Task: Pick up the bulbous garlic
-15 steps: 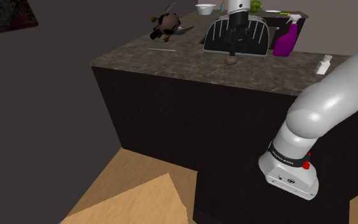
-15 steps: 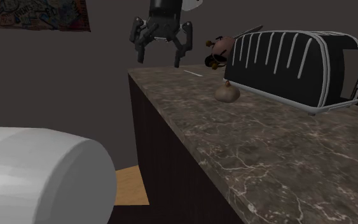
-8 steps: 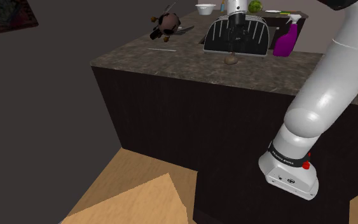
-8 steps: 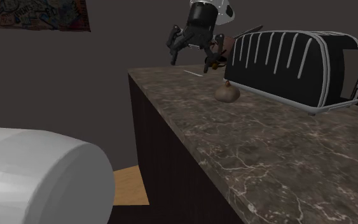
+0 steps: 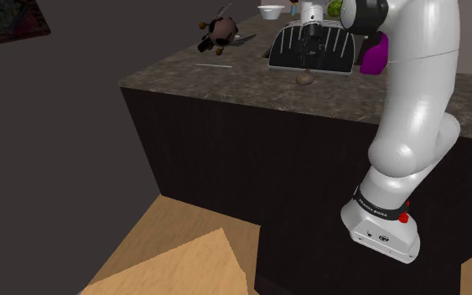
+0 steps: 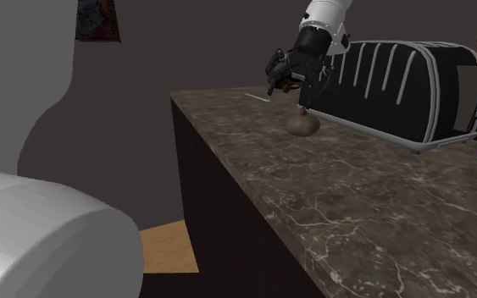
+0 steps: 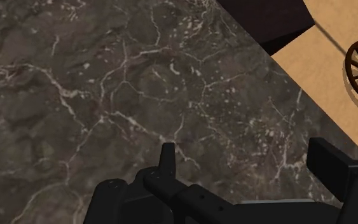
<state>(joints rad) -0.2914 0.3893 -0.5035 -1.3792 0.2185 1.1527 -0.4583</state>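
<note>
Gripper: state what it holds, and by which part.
Nothing is held. The gripper is open in the air, with bare counter between its fingers; the garlic lies on the counter, untouched.

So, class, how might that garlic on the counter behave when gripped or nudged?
The garlic looks rounded, so it may roll if nudged. Beside the toaster it seems small, so probably light. Its thin top stalk likely gives a poor hold.

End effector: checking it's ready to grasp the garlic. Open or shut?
Open: the end effector has its two black fingers standing well apart in the wrist view, dark veined counter showing between them, nothing clasped.
</note>
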